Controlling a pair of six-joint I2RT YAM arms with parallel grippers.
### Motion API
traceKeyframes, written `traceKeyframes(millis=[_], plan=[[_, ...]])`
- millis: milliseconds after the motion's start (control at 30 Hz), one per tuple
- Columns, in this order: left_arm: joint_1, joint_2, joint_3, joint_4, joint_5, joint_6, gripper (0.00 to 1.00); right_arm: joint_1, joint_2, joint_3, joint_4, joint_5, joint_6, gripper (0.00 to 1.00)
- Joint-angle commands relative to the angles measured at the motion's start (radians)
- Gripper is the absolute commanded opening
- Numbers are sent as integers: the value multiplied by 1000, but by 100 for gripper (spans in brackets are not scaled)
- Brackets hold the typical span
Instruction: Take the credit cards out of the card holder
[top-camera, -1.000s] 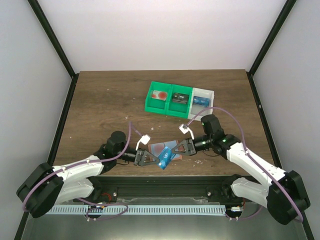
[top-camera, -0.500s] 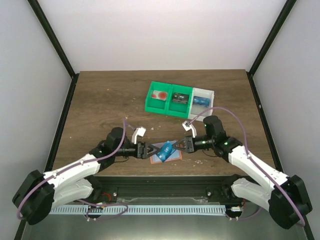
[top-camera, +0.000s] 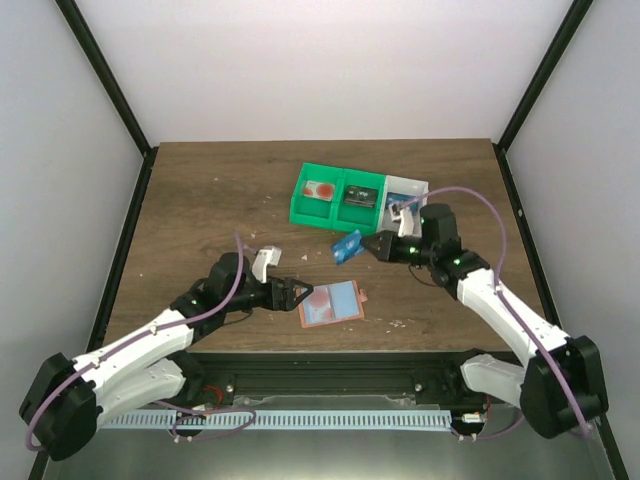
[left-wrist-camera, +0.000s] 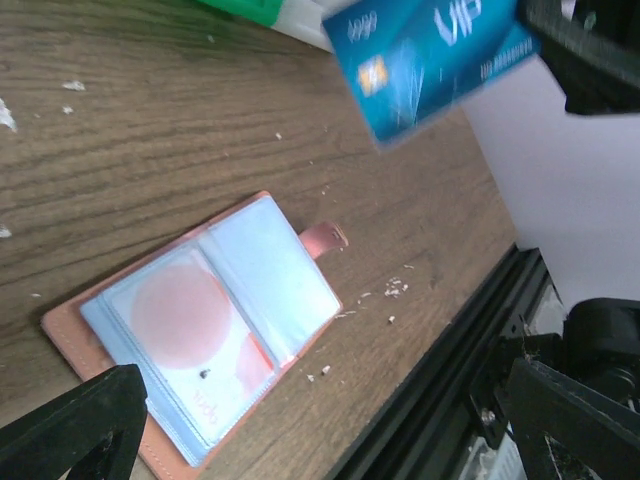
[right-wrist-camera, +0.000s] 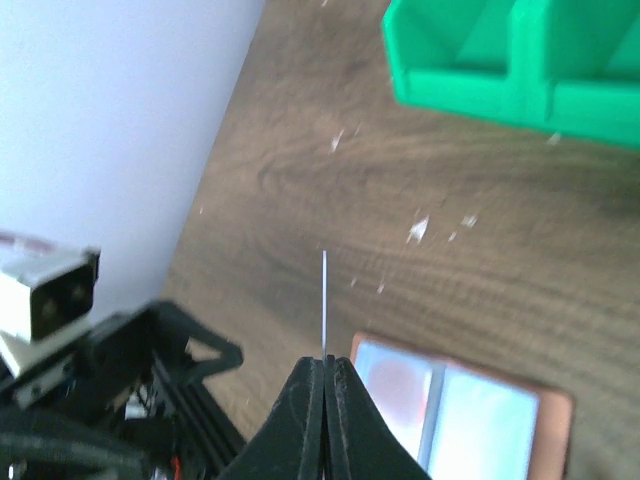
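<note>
**While the card holder (top-camera: 330, 302) lies open, one credit card (top-camera: 347, 246) is up in the right gripper (top-camera: 368, 245)**

As the top view shows, the right gripper is clamped on a blue credit card. It holds the card off the table (top-camera: 200, 200) just right of the frame's centre, below the green bins (top-camera: 325, 212). In the right wrist view its fingers (right-wrist-camera: 305, 400) press together with the card edge-on between them. The card holder lies flat and spread open at lower centre, below and slightly left of the held card and apart from it. The left gripper (top-camera: 297, 293), jaws spread wide, hovers above the holder's left edge, not touching it
</note>
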Motion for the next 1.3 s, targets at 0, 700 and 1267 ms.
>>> traceKeyframes(millis=[0, 700, 1267], plan=[[4, -28, 28, -54, -73, 65, 100, -108, 78, 116, 18, 34, -26, 1], [4, -36, -41, 41, -77, 23, 100, -421, 376, 313, 86, 179, -43, 0], [4, -53, -67, 41, -77, -10, 100, -422, 570, 346, 237, 245, 61, 1]])
